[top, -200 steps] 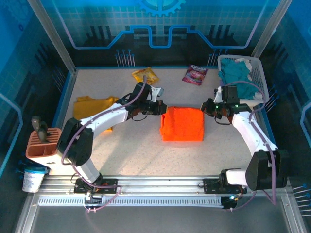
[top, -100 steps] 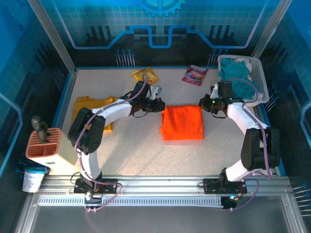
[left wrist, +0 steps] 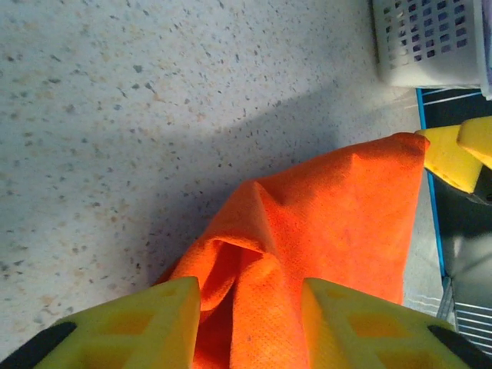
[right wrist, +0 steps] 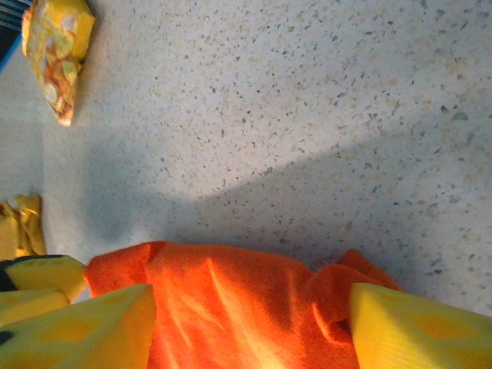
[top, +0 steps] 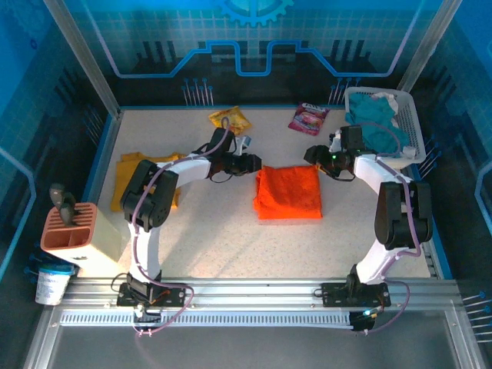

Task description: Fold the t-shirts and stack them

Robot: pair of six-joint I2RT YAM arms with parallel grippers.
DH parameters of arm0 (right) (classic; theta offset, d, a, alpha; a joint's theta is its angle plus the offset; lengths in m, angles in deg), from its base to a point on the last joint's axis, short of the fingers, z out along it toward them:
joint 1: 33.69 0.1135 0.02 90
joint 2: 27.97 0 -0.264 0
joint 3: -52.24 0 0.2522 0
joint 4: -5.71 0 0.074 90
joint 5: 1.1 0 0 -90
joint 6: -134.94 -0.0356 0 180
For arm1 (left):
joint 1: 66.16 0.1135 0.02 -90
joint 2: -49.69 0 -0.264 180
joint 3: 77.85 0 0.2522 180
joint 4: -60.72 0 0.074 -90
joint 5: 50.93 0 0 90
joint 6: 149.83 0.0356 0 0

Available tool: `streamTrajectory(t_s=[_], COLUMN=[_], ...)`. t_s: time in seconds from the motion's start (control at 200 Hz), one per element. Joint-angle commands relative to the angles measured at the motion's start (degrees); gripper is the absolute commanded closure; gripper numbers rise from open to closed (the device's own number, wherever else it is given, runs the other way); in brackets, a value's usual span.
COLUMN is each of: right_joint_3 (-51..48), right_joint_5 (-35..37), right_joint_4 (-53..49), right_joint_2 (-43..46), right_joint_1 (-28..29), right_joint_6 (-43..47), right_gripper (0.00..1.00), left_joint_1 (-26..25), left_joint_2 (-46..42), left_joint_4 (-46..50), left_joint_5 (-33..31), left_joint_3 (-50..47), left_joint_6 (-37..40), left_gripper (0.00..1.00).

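My left gripper [top: 251, 164] and right gripper [top: 314, 156] have their jaws apart, holding nothing, one at each far corner of the folded orange shirt [top: 288, 194]; it lies between them; the mustard shirt [top: 138, 173] lies well left, nearer my left arm.

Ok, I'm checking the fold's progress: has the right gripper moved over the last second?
Yes. The right gripper has travelled away from its base, toward the far edge, ending nearer the pink snack packet.
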Motion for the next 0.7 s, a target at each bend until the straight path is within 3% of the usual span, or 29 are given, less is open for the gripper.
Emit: streamTrajectory(t_s=[0.0, 0.23, 0.39, 0.695], right_joint_3=[2.07, -2.43, -6.7, -16.83], right_joint_5=[-1.57, -2.29, -1.29, 0.62], right_joint_4=[0.74, -2.48, -7.34, -6.93], right_joint_2=[1.37, 8.92, 13.84, 19.59], right_joint_1=[-0.9, -0.83, -0.78, 1.87], right_joint_6=[0.71, 1.64, 3.89, 4.55], right_gripper=[0.25, 0.24, 0.23, 0.23], left_joint_1=[1.18, -1.25, -5.38, -9.34], left_joint_2=[-2.96, -11.02, -15.16, -14.97], left_joint_4=[-0.7, 1.27, 6.67, 7.73], left_joint_5=[0.81, -0.86, -5.4, -9.53], left_joint_3=[-1.27, -7.86, -12.51, -17.54], left_joint_6=[-1.14, -4.18, -1.33, -0.06], left_gripper=[0.54, 0.55, 0.54, 0.46])
